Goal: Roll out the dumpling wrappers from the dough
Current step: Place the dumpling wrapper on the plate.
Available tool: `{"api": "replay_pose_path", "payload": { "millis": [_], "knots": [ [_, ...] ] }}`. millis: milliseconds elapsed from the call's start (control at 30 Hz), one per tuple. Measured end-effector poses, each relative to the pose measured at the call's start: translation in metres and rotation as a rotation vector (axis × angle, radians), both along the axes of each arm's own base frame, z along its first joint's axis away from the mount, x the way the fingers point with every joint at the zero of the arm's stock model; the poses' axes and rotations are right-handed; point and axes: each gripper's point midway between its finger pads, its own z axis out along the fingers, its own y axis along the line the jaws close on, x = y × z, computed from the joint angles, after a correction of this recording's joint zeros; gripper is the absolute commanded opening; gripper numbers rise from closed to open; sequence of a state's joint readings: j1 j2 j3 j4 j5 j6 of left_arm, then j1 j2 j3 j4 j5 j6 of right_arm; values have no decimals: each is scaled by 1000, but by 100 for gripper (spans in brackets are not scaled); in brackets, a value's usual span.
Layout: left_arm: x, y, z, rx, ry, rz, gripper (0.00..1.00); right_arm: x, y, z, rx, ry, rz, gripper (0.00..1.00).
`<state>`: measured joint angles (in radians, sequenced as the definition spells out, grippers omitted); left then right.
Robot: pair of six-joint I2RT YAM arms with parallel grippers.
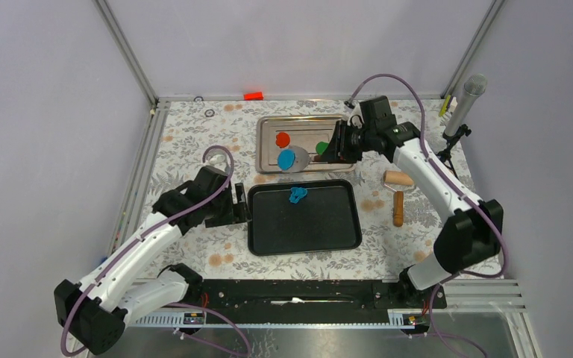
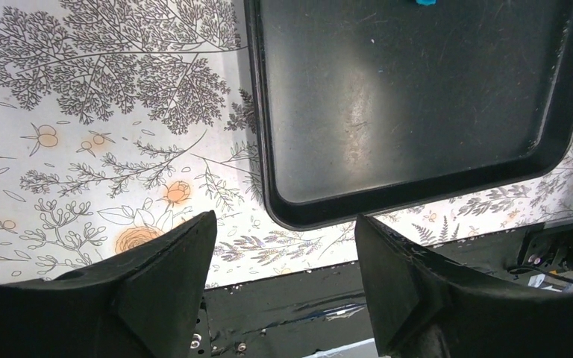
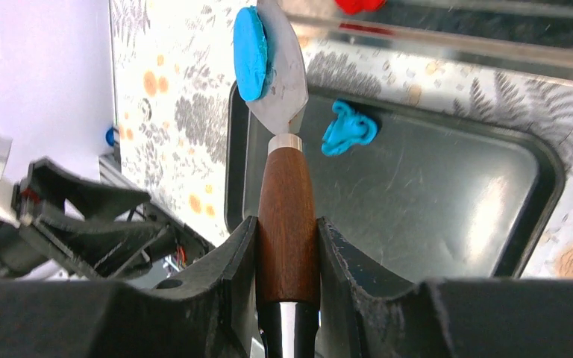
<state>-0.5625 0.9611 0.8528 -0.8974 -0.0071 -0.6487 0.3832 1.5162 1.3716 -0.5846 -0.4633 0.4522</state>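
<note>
Pinching the wooden handle of the spatula [image 3: 286, 190] in the right hand [image 3: 287, 240], with the blue dumpling wrapper [image 3: 252, 54] sticking to its blade over the near left corner of the steel tray [image 1: 268, 121], near the red wrappers [image 1: 283, 139] and green wrapper [image 1: 321, 147]. Aiming for a low, nearly flat blade and a slow slide-off onto bare tray, avoiding folds and overlaps. Holding the left hand [image 2: 283, 250] spread and empty beside the black tray [image 1: 306, 227], with the dough scrap [image 1: 298, 195] lying at its far edge.

Count beyond the black tray [image 1: 306, 224]: two red wrappers [image 1: 283, 139], one green wrapper [image 1: 320, 146], one blue wrapper [image 1: 286, 159]. On it: one dough scrap [image 1: 298, 195].
</note>
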Motion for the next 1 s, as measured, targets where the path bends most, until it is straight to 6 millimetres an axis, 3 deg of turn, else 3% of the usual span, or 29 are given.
{"api": "replay_pose_path", "payload": {
  "millis": [367, 733, 1000],
  "knots": [
    [2, 10, 25, -64, -109, 45, 75, 89, -6, -32, -41, 28, -99, 0],
    [6, 8, 16, -48, -67, 42, 75, 177, -8, -49, -184, -30, -146, 0],
    [17, 4, 13, -27, -48, 19, 75, 212, -10, -68, -292, -33, -103, 0]
  ]
}}
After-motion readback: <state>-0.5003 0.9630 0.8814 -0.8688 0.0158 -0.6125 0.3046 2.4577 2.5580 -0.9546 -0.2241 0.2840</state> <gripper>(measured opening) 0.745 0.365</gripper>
